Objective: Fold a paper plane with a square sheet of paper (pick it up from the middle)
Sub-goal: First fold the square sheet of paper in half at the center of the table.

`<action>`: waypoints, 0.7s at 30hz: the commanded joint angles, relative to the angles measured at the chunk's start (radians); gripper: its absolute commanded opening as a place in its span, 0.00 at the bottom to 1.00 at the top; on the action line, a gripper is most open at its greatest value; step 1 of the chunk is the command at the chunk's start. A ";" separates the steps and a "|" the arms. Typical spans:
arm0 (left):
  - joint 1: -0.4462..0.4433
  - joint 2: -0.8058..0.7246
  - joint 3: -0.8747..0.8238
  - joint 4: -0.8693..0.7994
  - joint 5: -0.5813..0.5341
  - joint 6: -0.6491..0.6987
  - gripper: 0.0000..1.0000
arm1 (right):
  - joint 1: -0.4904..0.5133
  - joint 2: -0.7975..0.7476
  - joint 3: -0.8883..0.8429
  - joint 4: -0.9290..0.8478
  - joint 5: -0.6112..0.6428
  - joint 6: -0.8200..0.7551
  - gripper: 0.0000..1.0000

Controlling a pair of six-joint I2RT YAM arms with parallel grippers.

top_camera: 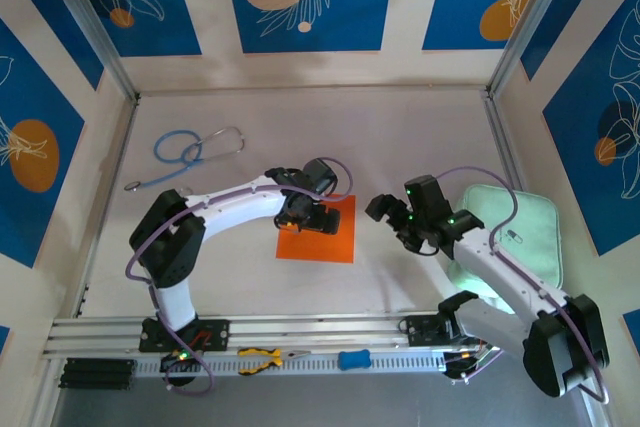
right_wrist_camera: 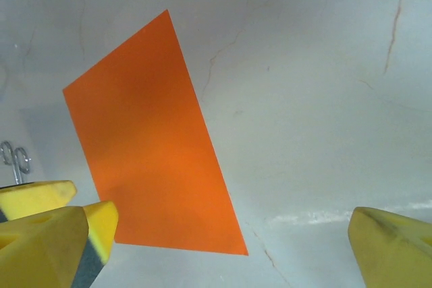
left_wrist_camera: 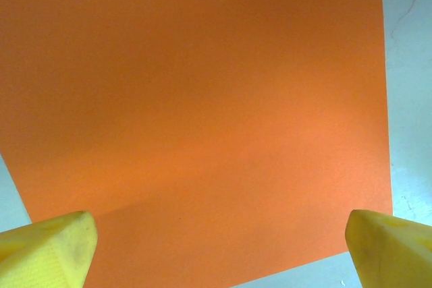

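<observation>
a: progress?
b: barely started. my left gripper [left_wrist_camera: 219, 244] hangs wide over the square sheet of paper [top_camera: 328, 245], flat, unfolded on the table [top_camera: 400, 137]; right gripper [right_wrist_camera: 229, 241] wide beside it. no fold made yet.

Matt orange sheet of paper [left_wrist_camera: 202, 99] (faintly grained); smooth whitish table [right_wrist_camera: 304, 99], hairline-cracked.

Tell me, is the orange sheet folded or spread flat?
Spread flat. The square sheet of paper lies on the table as one plain square, with no crease or doubled layer in either wrist view.
</observation>
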 commanded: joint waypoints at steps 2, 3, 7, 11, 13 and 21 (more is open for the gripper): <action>-0.008 0.006 0.043 -0.015 0.037 -0.014 0.94 | -0.005 -0.049 0.004 -0.075 0.028 0.043 0.99; -0.007 0.006 0.043 -0.014 0.043 -0.016 0.94 | -0.010 -0.052 0.005 -0.081 0.023 0.039 0.99; -0.008 0.004 0.047 -0.023 0.045 -0.017 0.94 | -0.032 -0.054 0.008 -0.086 0.006 0.019 0.99; -0.009 -0.003 0.048 -0.029 0.038 -0.010 0.94 | -0.058 -0.045 0.016 -0.077 -0.016 -0.004 0.99; -0.008 -0.008 0.035 -0.011 0.047 -0.011 0.94 | -0.062 -0.040 0.027 -0.089 -0.007 -0.018 0.99; -0.018 0.043 0.072 0.013 0.087 -0.016 0.87 | -0.087 -0.040 0.021 -0.026 -0.006 -0.131 0.99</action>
